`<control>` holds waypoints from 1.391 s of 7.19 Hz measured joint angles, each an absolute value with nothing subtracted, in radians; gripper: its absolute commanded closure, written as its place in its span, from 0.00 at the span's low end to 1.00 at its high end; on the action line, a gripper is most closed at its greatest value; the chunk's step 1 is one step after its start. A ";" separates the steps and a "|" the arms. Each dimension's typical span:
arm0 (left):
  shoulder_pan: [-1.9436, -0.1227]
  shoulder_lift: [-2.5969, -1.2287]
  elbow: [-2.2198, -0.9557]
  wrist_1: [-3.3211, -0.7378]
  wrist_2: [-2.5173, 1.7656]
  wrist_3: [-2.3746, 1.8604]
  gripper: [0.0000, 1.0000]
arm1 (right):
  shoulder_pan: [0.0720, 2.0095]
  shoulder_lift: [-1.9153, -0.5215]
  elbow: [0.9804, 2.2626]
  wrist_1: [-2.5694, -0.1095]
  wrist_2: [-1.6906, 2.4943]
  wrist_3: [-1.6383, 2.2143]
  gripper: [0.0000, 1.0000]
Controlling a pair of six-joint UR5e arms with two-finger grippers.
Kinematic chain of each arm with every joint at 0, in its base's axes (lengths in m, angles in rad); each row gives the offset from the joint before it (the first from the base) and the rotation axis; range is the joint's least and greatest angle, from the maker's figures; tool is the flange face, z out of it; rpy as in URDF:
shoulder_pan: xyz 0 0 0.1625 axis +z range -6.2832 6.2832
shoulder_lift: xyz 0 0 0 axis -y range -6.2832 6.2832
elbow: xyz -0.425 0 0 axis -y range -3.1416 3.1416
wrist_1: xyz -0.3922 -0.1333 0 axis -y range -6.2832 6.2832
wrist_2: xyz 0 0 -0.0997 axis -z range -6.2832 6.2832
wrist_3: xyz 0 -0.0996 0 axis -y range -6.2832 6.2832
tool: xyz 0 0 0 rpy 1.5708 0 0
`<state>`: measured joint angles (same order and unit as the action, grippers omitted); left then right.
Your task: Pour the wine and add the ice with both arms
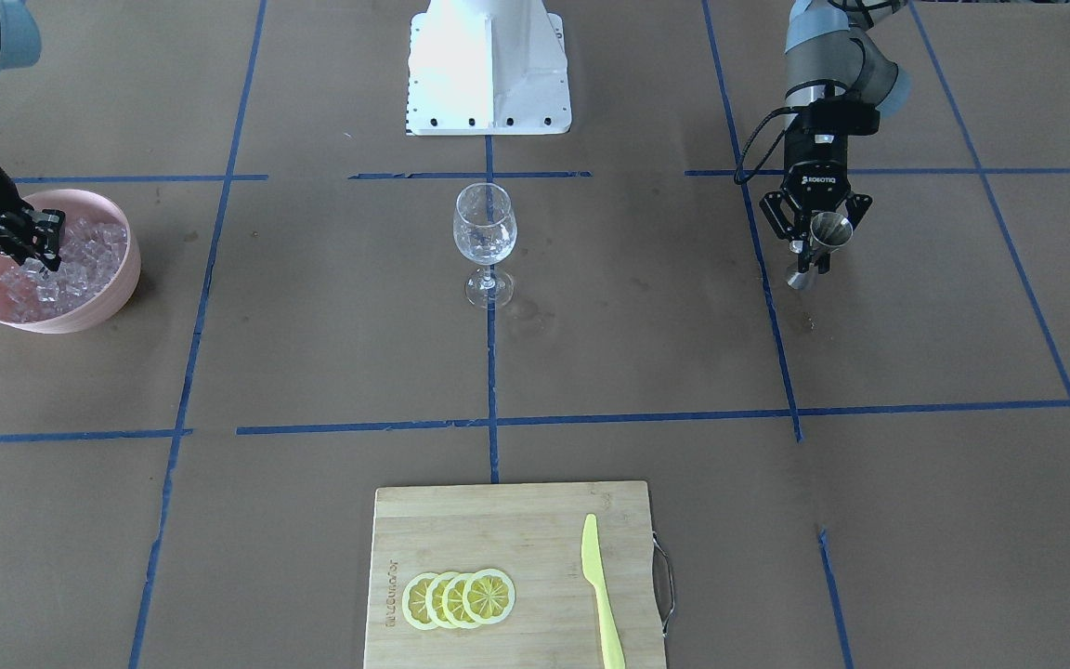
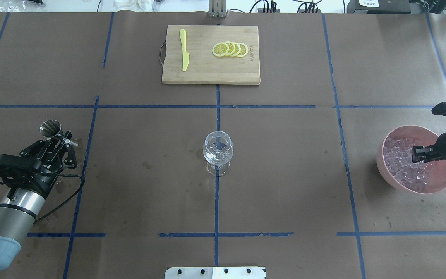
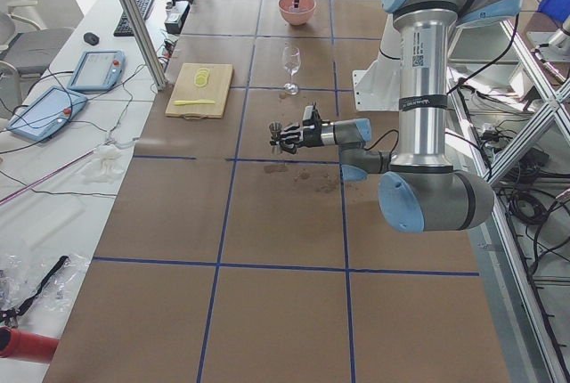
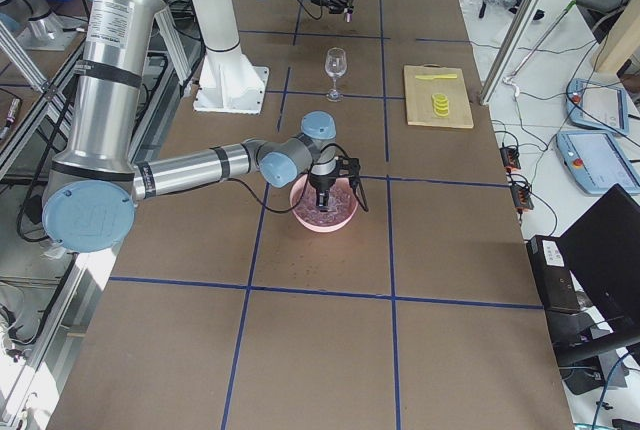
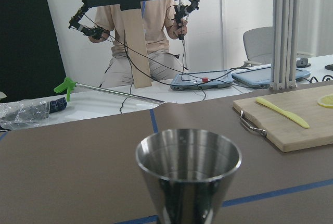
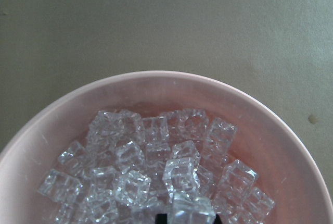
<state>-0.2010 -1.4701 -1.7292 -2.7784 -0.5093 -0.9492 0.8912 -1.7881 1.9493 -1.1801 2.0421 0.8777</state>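
Observation:
A clear wine glass (image 1: 485, 237) stands upright at the table's centre, also in the overhead view (image 2: 218, 151). My left gripper (image 2: 62, 141) is shut on a steel jigger (image 2: 50, 128), held above the table at my left; the jigger's open mouth shows in the lower middle of the left wrist view (image 5: 188, 156). My right gripper (image 2: 418, 154) reaches down into a pink bowl (image 2: 443, 182) full of ice (image 2: 401, 162). In the right wrist view one ice cube (image 6: 192, 211) sits between dark fingertips at the bottom edge, above the other cubes.
A wooden cutting board (image 2: 207, 73) at the far side carries lemon slices (image 2: 230, 49) and a yellow knife (image 2: 184, 54). The white robot base (image 1: 489, 65) is behind the glass. Blue tape lines cross the brown table. A person sits beyond the table in the left wrist view (image 5: 140, 31).

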 measured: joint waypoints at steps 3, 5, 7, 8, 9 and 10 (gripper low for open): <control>-0.202 -1.470 -1.734 -2.781 -0.563 -1.022 1.00 | 0.938 -1.784 2.003 -1.181 2.044 0.880 1.00; -0.202 -1.470 -1.734 -2.781 -0.593 -1.141 1.00 | 0.958 -1.774 2.033 -1.182 2.053 0.885 1.00; -0.202 -1.470 -1.722 -2.781 -0.595 -1.268 1.00 | 0.970 -1.757 2.051 -1.182 2.057 0.890 1.00; -0.201 -1.471 -1.718 -2.778 -0.591 -1.292 1.00 | 0.972 -1.746 2.060 -1.182 2.060 0.892 1.00; -0.201 -1.471 -1.707 -2.775 -0.579 -1.301 1.00 | 0.972 -1.732 2.065 -1.182 2.064 0.894 1.00; -0.200 -1.471 -1.684 -2.773 -0.554 -1.303 1.00 | 0.972 -1.719 2.074 -1.181 2.068 0.898 1.00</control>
